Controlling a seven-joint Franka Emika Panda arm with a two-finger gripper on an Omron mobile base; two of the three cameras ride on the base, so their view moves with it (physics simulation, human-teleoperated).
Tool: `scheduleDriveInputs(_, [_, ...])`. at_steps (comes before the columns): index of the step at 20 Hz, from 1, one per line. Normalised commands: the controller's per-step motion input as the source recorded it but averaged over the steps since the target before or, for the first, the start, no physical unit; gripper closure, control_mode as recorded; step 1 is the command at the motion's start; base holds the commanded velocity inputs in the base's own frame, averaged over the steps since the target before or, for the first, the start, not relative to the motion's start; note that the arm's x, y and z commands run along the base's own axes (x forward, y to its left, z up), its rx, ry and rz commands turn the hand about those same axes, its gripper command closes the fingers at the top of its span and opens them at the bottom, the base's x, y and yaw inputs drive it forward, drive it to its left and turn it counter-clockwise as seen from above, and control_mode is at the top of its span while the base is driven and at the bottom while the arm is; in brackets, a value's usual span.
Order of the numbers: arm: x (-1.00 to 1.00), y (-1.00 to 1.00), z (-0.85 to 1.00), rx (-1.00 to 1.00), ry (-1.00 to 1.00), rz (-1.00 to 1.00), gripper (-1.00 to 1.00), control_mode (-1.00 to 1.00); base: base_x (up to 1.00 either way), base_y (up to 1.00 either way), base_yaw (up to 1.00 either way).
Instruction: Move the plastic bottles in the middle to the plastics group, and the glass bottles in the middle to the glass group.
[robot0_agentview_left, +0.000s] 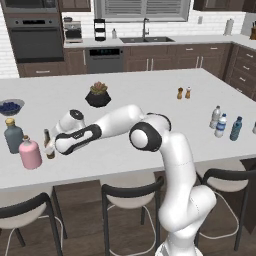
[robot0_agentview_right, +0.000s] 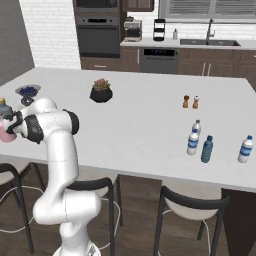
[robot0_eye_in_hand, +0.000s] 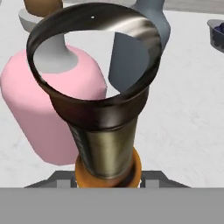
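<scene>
1. At the left end of the white worktop (robot0_agentview_left: 150, 100), the white arm reaches low and its gripper (robot0_agentview_left: 51, 146) is at the amber-brown glass bottle (robot0_agentview_left: 47, 142), which stands on the surface just beside the pink bottle (robot0_agentview_left: 30, 153) and the grey-blue corked bottle (robot0_agentview_left: 13, 136) — the glass group.
2. The hand view looks down the brown bottle's open mouth (robot0_eye_in_hand: 94, 52), with the pink bottle (robot0_eye_in_hand: 48, 113) close behind it; whether the jaws pinch the neck or stand spread cannot be told.
3. To finish the step well, the bottle should be left upright and clear of the pink one, and the hand lifted straight off so that nothing tips.
4. The plastics group (robot0_agentview_right: 200, 142) stands far off at the other end of the worktop, past the salt and pepper shakers (robot0_agentview_right: 190, 101).
5. No label text is readable — the water bottles show blue bands only.
</scene>
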Motion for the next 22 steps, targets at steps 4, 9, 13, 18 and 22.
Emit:
scheduleDriveInputs(4, [0.0, 0.0, 0.0, 0.0, 0.0, 0.0, -1.0, -1.0, 0.0, 0.0, 0.0])
scheduleDriveInputs(9, [0.0, 0.0, 0.0, 0.0, 0.0, 0.0, -1.0, -1.0, 0.0, 0.0, 0.0])
scheduleDriveInputs(13, [0.0, 0.0, 0.0, 0.0, 0.0, 0.0, -1.0, -1.0, 0.0, 0.0, 0.0])
scheduleDriveInputs(18, [0.0, 0.0, 0.02, 0.0, 0.0, 0.0, -1.0, -1.0, 0.0, 0.0, 0.0])
scheduleDriveInputs(22, [0.0, -0.02, 0.3, 0.0, 0.0, 0.0, -1.0, -1.0, 0.0, 0.0, 0.0])
